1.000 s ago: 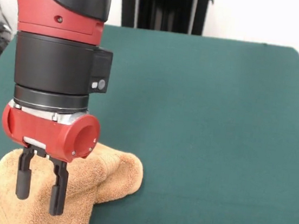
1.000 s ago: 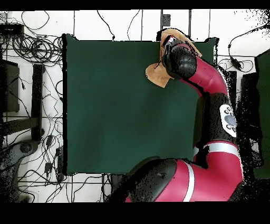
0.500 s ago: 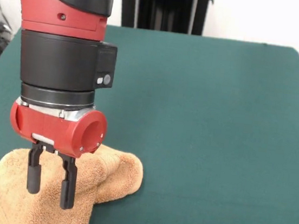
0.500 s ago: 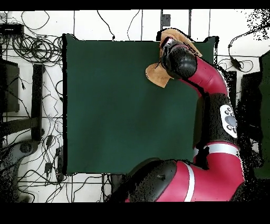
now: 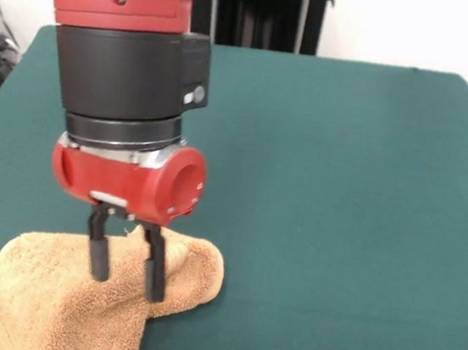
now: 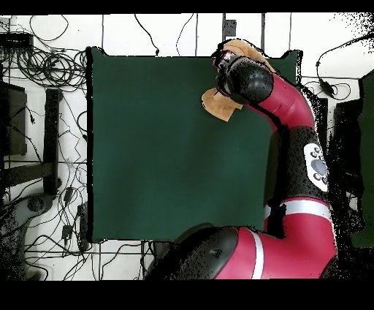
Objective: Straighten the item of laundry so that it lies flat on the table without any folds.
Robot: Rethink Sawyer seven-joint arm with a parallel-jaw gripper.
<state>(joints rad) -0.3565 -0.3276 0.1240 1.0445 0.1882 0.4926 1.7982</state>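
towel (image 5: 64,304) bunched, jaws (image 5: 126,271) parted — above it

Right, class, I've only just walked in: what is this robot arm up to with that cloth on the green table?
A red and black robot arm is working on an orange-tan towel that lies bunched in a heap near one edge of the green table. Its gripper is open, fingers pointing down in front of the heap, with nothing held. The towel is not flat yet: it is humped and folded, and part of it runs out of the front view's bottom edge.
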